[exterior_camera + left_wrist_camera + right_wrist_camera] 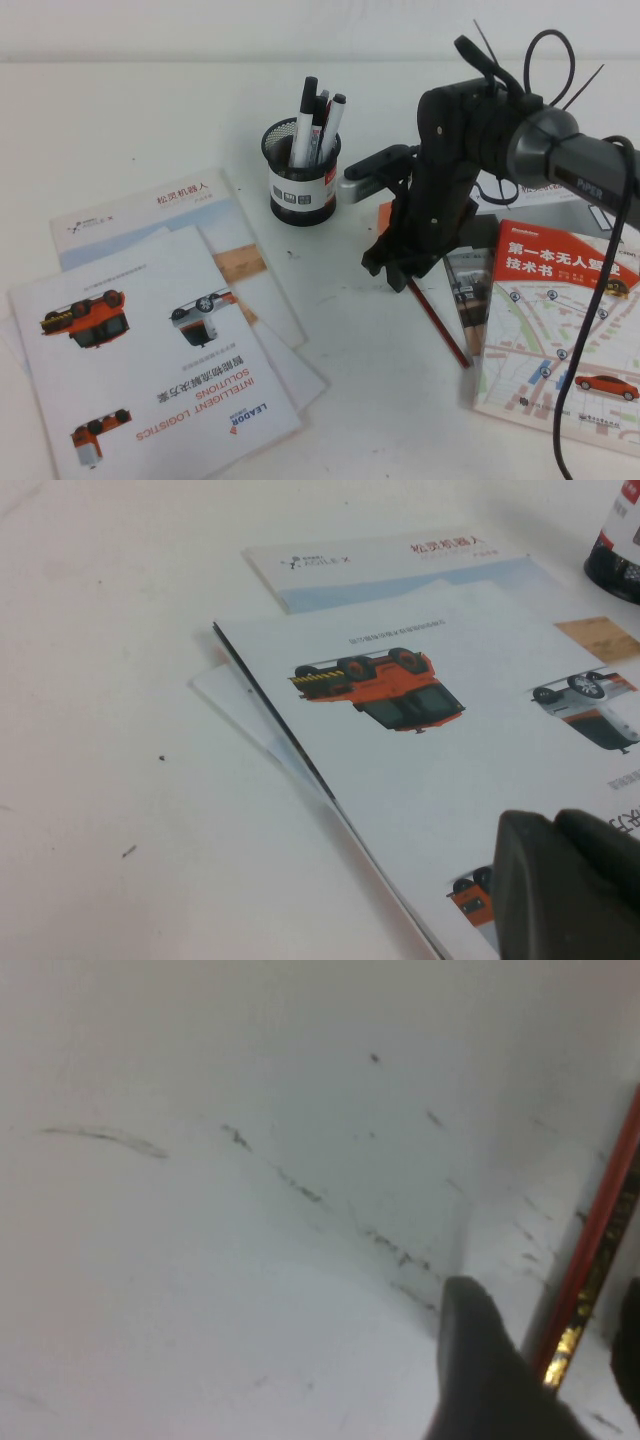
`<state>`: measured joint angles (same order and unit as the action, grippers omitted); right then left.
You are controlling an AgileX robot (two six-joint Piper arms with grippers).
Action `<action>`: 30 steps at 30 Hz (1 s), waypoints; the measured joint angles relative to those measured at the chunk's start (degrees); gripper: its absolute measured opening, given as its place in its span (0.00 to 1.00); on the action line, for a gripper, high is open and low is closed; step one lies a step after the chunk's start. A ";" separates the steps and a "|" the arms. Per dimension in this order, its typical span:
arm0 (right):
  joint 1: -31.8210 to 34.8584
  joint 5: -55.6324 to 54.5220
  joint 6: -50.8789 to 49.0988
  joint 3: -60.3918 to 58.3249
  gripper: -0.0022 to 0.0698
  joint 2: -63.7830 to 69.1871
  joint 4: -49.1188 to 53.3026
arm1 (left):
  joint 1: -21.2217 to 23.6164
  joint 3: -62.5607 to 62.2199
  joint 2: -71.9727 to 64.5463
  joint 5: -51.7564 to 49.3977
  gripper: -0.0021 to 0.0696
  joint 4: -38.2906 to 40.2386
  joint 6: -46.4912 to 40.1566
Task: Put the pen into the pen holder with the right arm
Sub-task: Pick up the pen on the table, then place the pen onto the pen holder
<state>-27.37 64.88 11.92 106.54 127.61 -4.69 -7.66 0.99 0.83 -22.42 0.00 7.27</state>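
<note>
Pen [439, 321] lies slanted on the white bench [150, 110] beside a map booklet [560, 330], its upper end between the right tool's [397, 268] parted fingers [480, 1370]. Farther back, the pen holder [303, 172] carries markers [318, 125]. Left tool [570, 885] hangs in front of brochures [420, 770], fingers' spacing unclear.

right arm [470, 130]: matte black jointed links | grey cylinder lettered PIPER | black cables, zip ties | silver camera module
</note>
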 joint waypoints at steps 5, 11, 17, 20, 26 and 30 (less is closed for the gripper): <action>-0.07 0.00 -0.15 0.13 0.39 0.63 0.00 | 0.00 0.00 0.00 0.00 0.03 0.00 0.00; -0.07 0.00 -0.18 0.13 0.21 0.63 0.10 | 0.00 0.00 0.00 0.00 0.03 0.00 0.00; 0.40 1.54 -1.26 2.38 0.05 0.98 -1.47 | 0.00 0.00 0.00 0.00 0.03 0.00 0.00; 0.96 1.68 -1.29 2.77 0.05 -0.49 -3.05 | 0.00 0.00 0.00 0.00 0.03 0.00 0.00; 1.18 2.34 -1.29 -0.09 0.05 -8.58 -3.82 | 0.00 0.00 0.00 0.00 0.03 0.00 0.00; 1.26 -6.92 -1.29 -11.82 0.05 -17.94 -7.43 | 0.00 0.00 0.00 0.00 0.03 0.00 0.00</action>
<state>-26.11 57.96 10.63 94.72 109.67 -12.12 -7.66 0.99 0.83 -22.42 0.00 7.27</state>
